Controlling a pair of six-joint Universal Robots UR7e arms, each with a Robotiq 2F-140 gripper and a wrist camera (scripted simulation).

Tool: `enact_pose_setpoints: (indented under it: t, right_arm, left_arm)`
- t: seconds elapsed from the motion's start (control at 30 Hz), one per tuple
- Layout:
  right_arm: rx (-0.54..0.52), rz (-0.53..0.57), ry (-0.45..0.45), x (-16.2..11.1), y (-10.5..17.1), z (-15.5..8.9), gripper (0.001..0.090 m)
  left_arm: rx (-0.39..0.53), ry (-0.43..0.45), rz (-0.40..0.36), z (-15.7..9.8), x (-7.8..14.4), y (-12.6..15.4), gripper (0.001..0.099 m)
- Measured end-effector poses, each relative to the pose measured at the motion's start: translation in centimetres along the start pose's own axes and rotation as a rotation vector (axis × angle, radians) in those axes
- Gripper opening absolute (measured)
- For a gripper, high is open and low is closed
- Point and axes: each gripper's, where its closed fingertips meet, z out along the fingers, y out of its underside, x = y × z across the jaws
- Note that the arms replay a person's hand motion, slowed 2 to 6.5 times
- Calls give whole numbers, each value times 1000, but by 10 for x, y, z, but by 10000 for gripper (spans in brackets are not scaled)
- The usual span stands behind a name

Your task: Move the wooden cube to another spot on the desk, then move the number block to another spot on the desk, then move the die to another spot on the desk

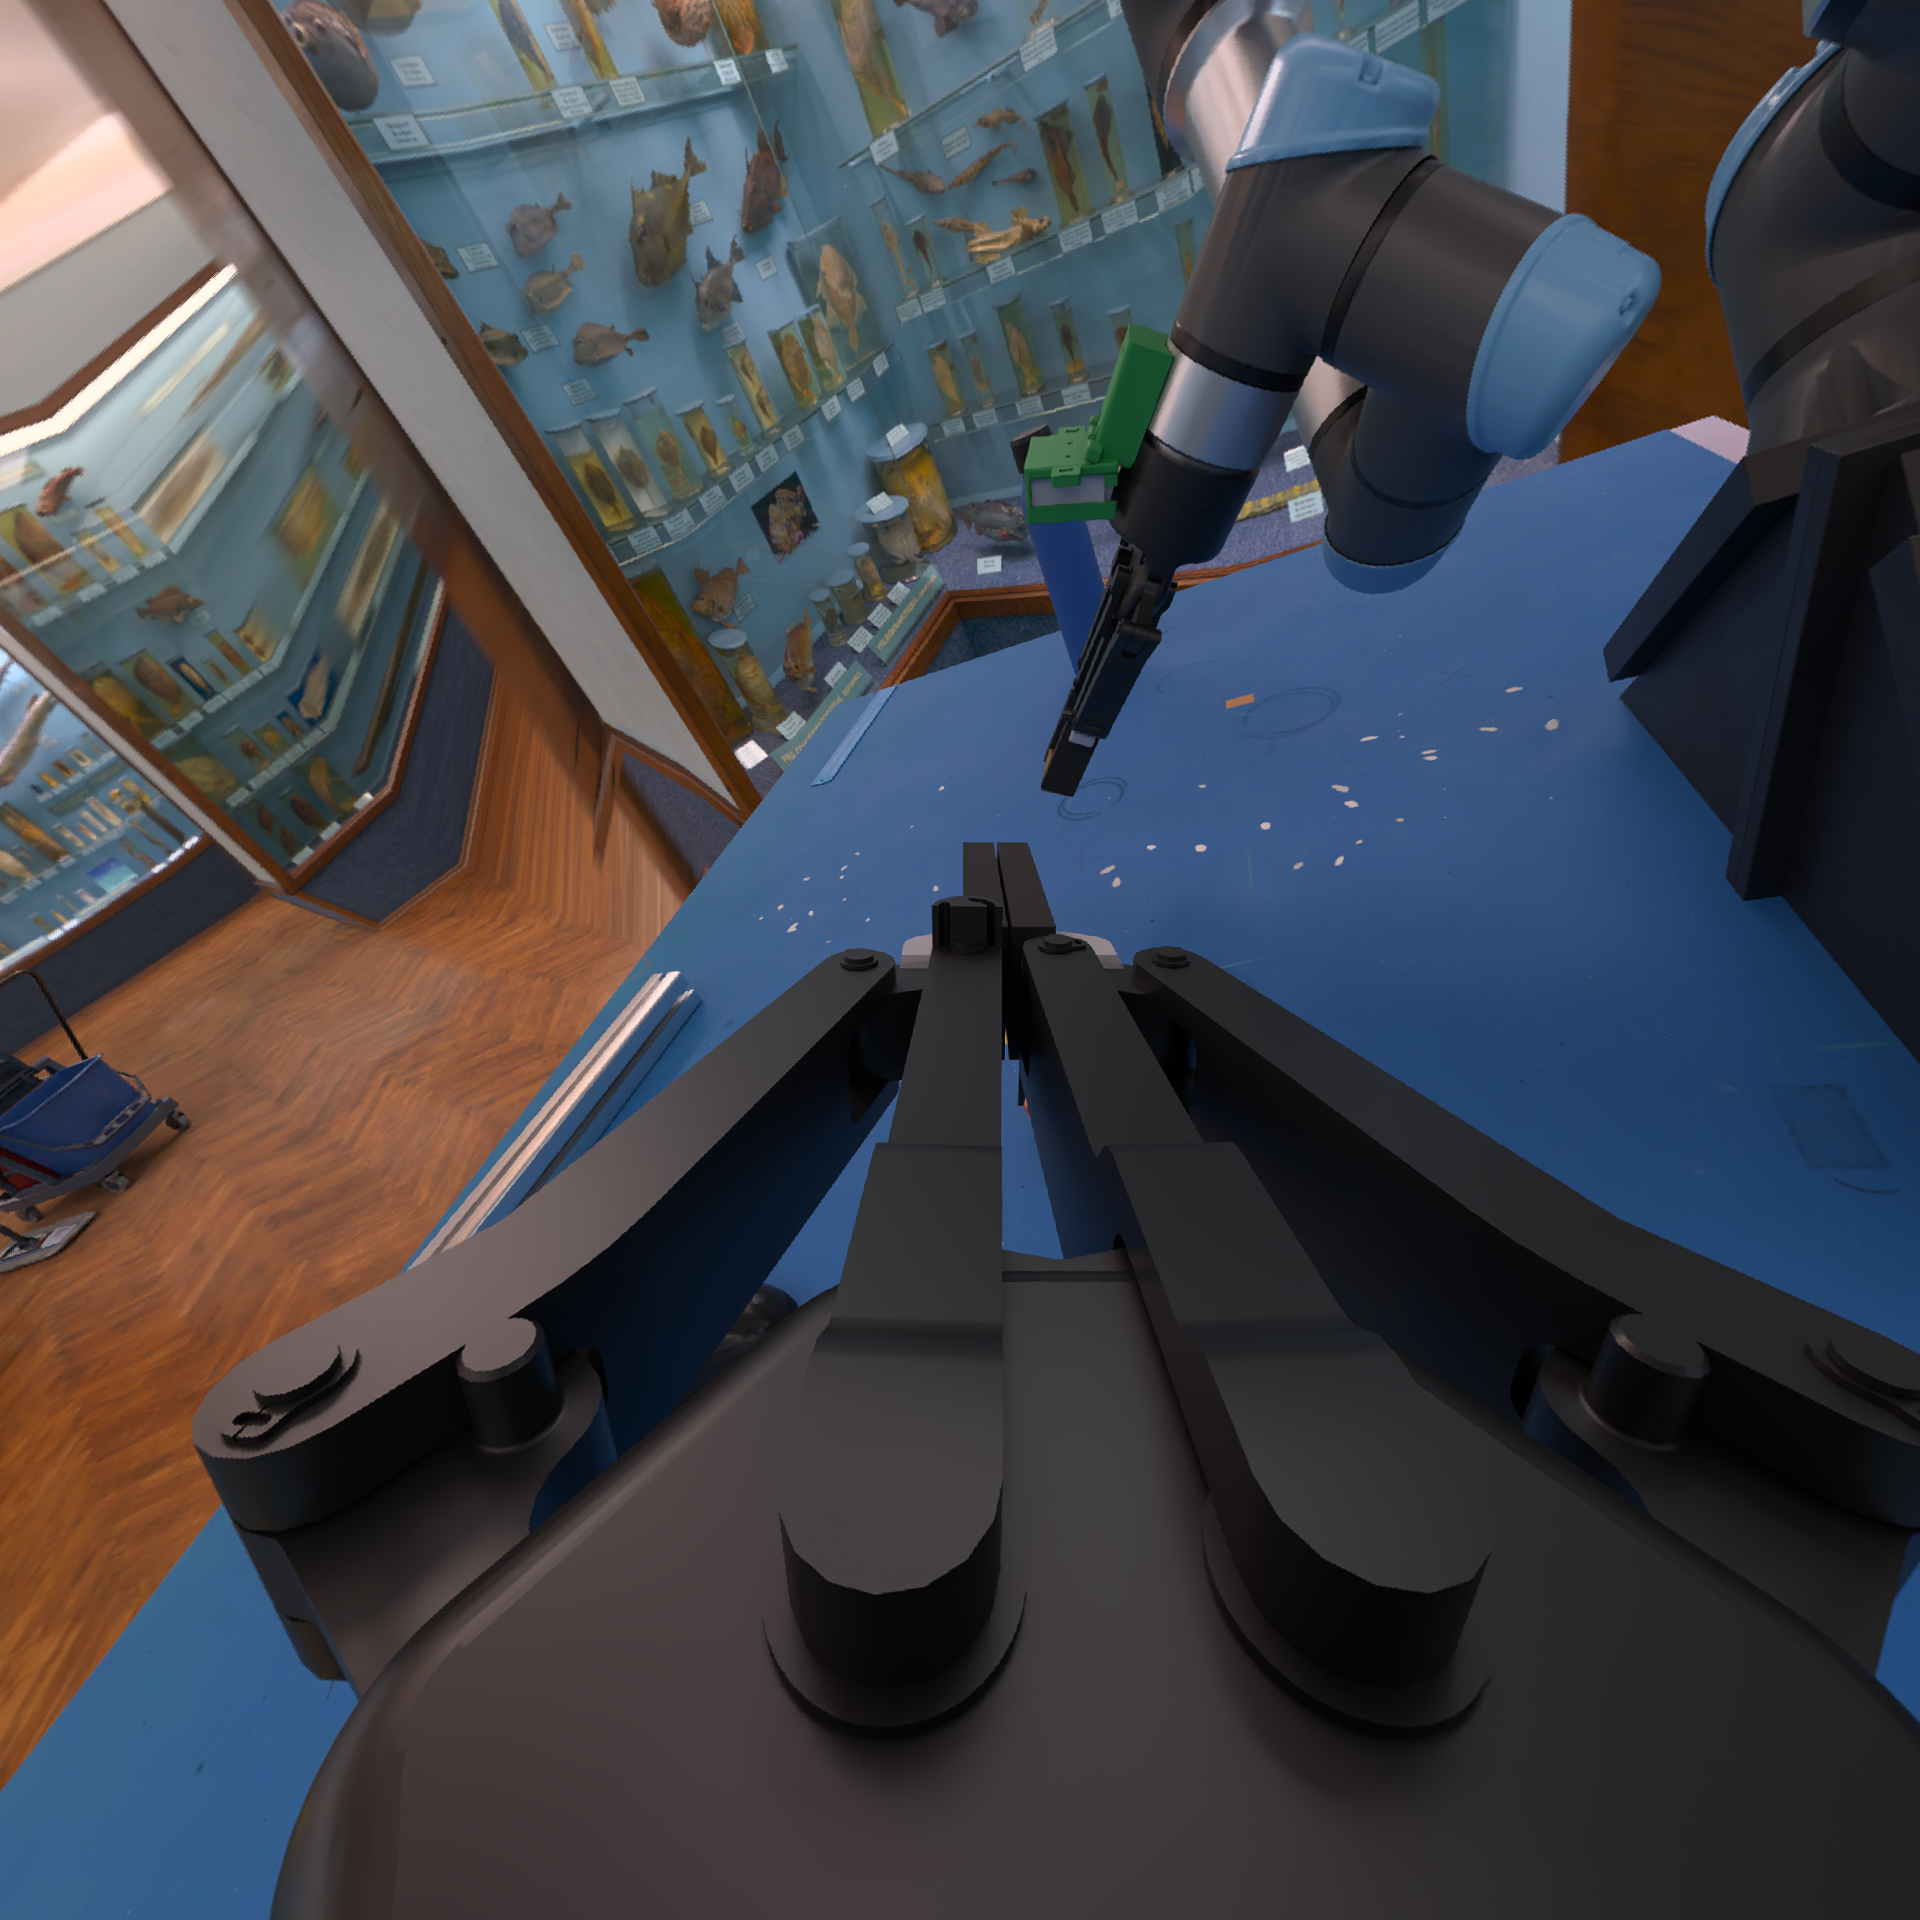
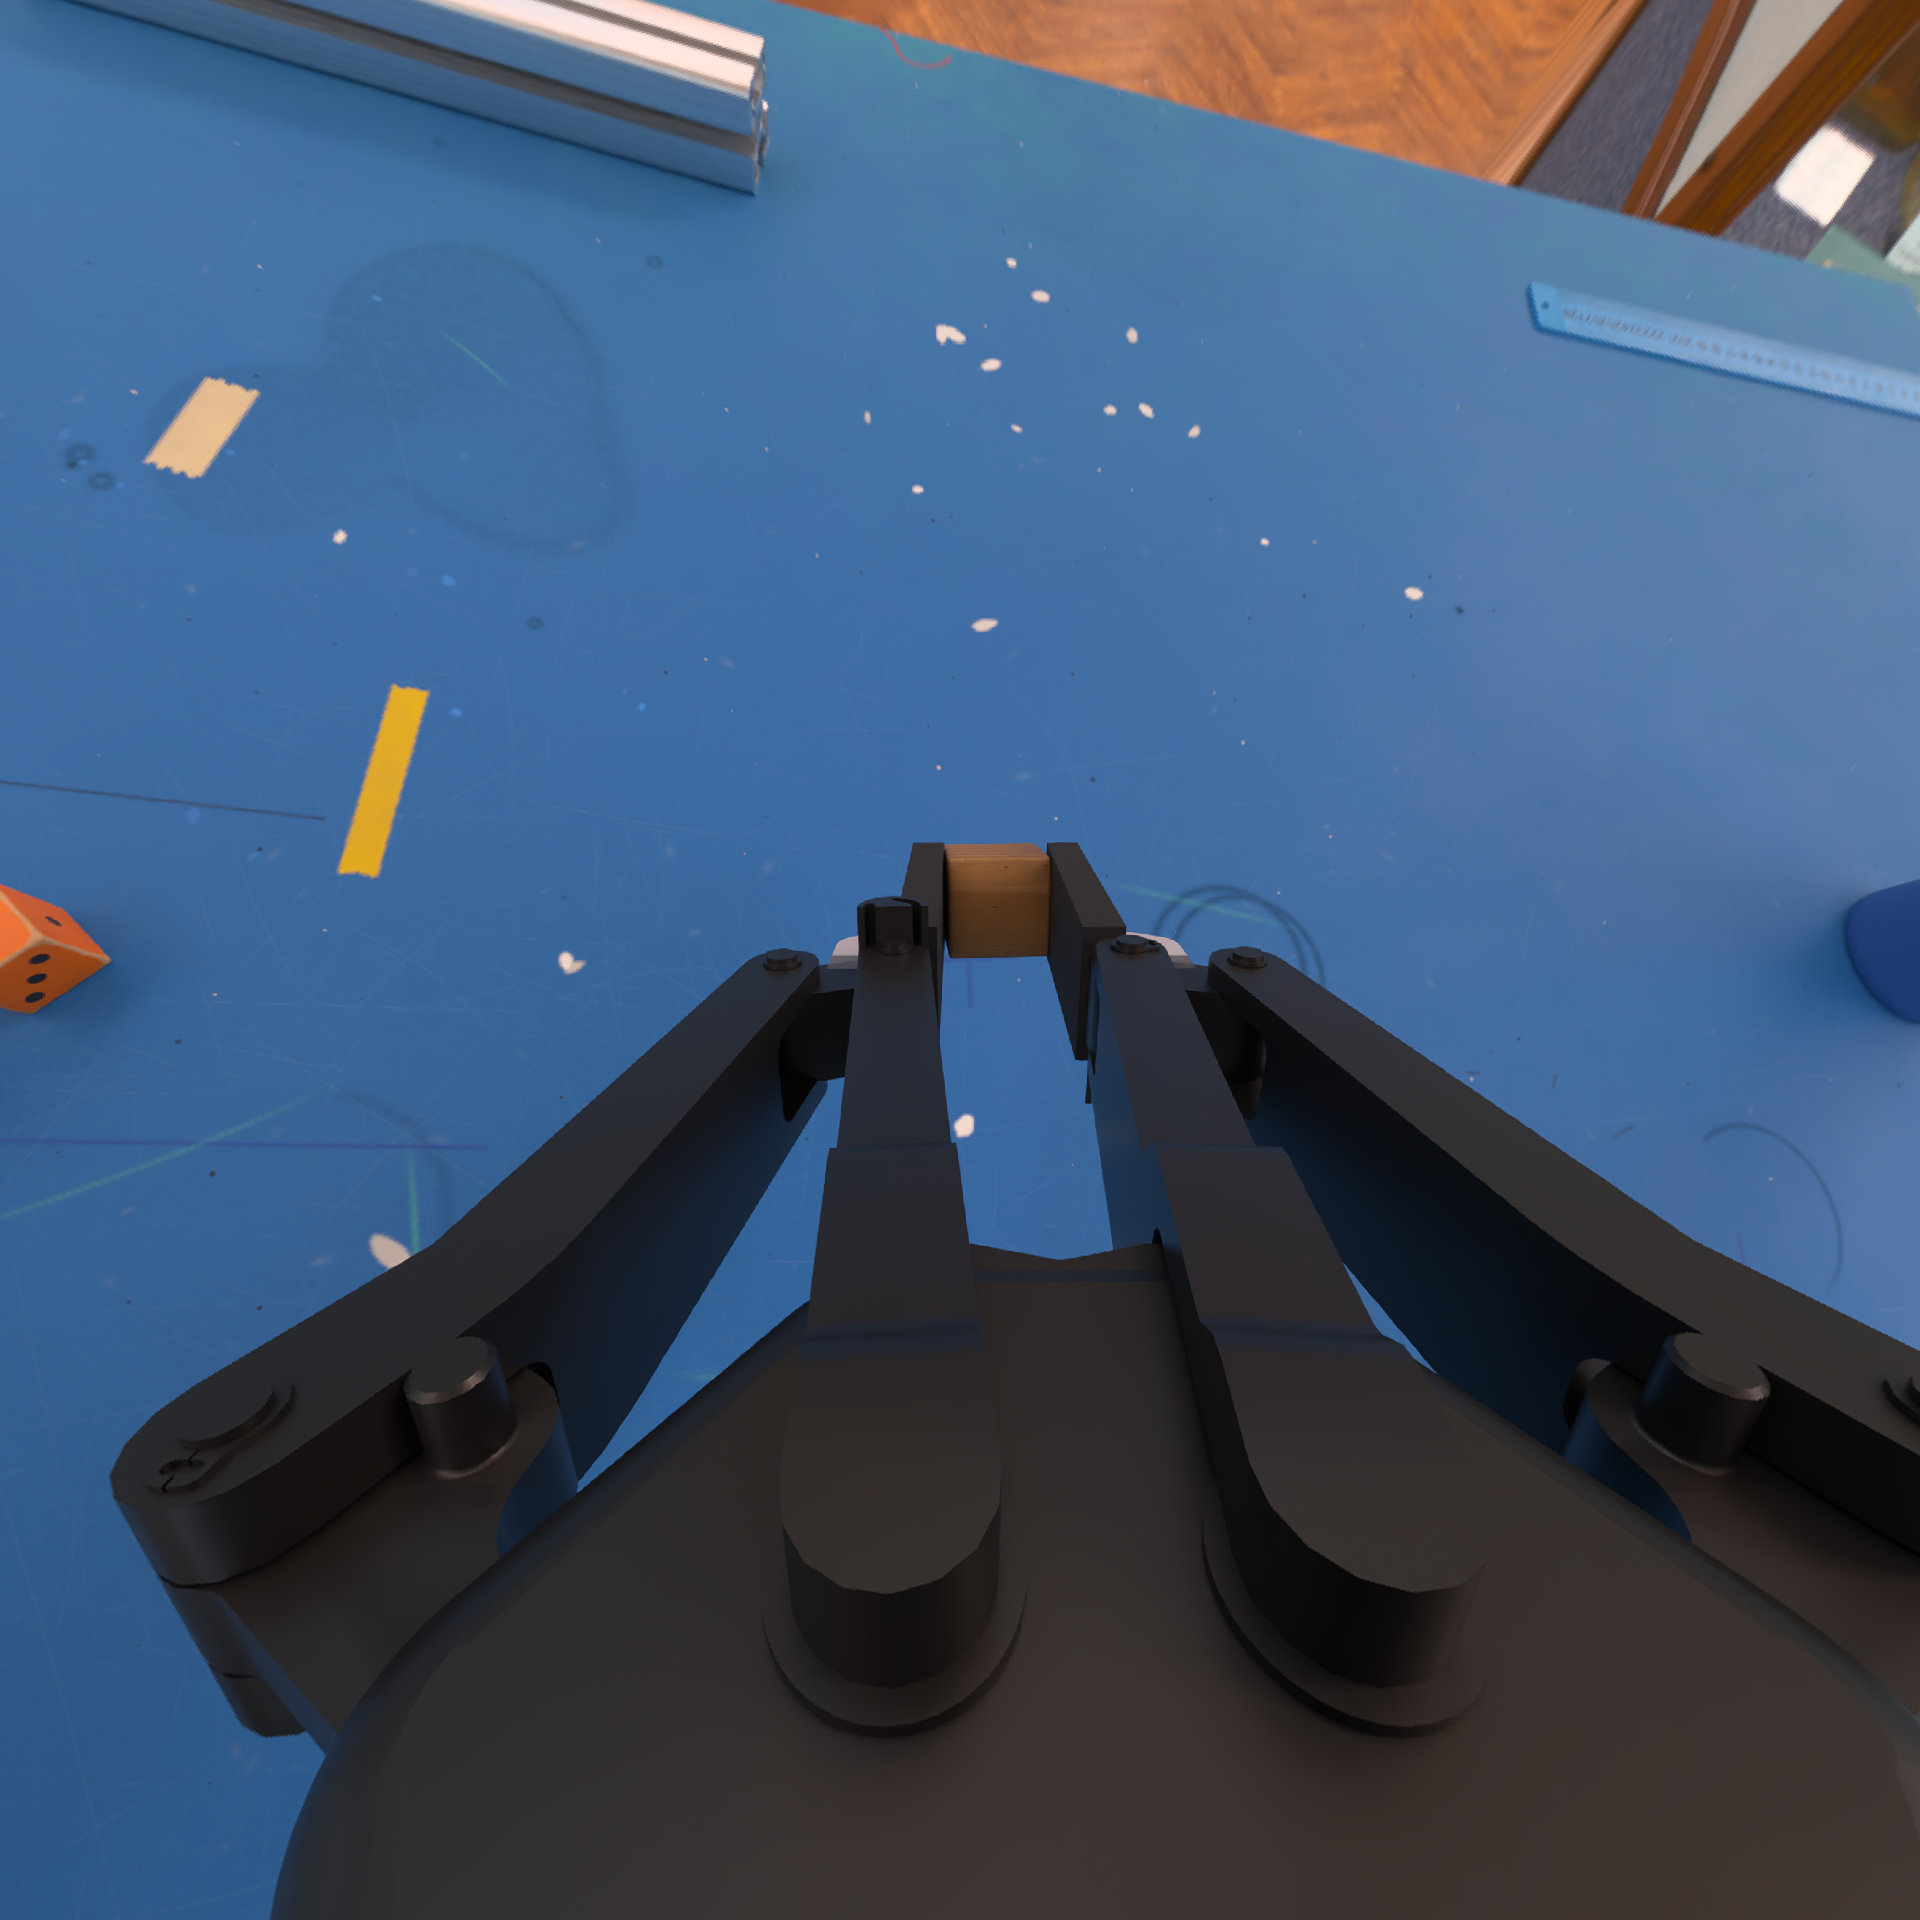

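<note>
In the right wrist view my right gripper (image 2: 995,868) is shut on the wooden cube (image 2: 995,899), a small tan block held between the fingertips above the blue desk (image 2: 1143,675). An orange die (image 2: 42,951) with black pips lies on the desk at the far left edge. A rounded blue object (image 2: 1886,951) shows at the right edge; I cannot tell what it is. In the left wrist view my left gripper (image 1: 1000,868) is shut and empty above the desk (image 1: 1455,987). The right gripper (image 1: 1070,764) shows farther off, tip near the desk. The number block is not visible.
An aluminium rail (image 2: 499,73) lies at the desk's far left; it also shows in the left wrist view (image 1: 582,1091). A blue ruler (image 2: 1714,348) lies at the far right. Tape strips, yellow (image 2: 382,779) and beige (image 2: 203,426), stick to the desk. A dark arm base (image 1: 1818,644) stands at right.
</note>
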Motion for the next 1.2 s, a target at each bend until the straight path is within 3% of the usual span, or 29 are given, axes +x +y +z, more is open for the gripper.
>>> enact_pose_setpoints:
  t: [0.53,1.2]
  right_arm:
    - [-139,76,-25,6,29,31,262]
    - [-210,96,-21,6,42,44,262]
  left_arm:
    - [-16,7,3,4,2,3,9]
    - [-32,12,5,7,3,6,9]
